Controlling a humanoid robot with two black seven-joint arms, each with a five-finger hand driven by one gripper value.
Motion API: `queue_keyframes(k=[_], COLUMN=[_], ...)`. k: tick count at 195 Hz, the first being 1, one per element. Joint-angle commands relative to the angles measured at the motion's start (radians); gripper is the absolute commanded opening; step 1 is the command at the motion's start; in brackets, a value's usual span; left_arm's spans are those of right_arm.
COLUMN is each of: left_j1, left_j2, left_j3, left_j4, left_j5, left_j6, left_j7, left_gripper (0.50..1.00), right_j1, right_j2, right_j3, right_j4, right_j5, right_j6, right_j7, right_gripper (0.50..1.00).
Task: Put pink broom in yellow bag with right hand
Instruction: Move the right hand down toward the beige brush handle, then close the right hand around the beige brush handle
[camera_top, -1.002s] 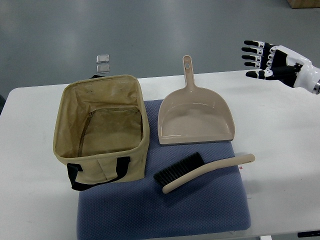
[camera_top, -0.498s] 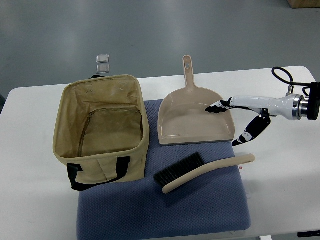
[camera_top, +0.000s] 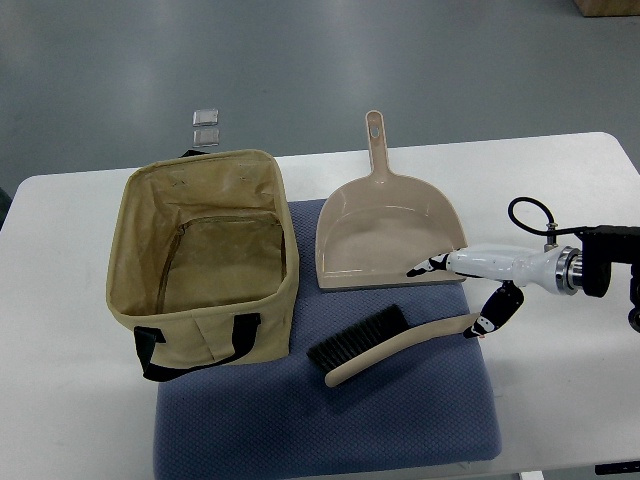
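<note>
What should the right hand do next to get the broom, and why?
Probably lower a little and close around the broom handle. The right hand is over the handle's far end with its fingers spread and holding nothing; the broom lies on the blue mat.

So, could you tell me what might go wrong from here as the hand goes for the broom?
1. The right hand is at the very tip of the broom handle, far from the bristles, so a grasp there may let the broom swing or slip.
2. The dustpan lies right beside the fingers, so it could get nudged.
3. The broom is long for the bag, so it may catch the rim.
</note>
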Motion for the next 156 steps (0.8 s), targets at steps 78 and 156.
queue_keyframes(k=[78,156], left_j1=[0.000,0.000], left_j2=[0.000,0.000], left_j3=[0.000,0.000], left_j4=[0.000,0.000], left_j5=[-0.001,0.001], left_j6=[0.001,-0.001], left_j7=[0.000,0.000], left_gripper=[1.000,1.000], right_j1=[-0.063,-0.074], right_j2=[0.007,0.013], right_j3=[-0.041,-0.045], right_j4=[0.008,0.008], right_j5=[-0.080,-0.100], right_j6=[-0.140,-0.162], right_j7=[-0.036,-0.042], right_gripper=[0.907,0.738])
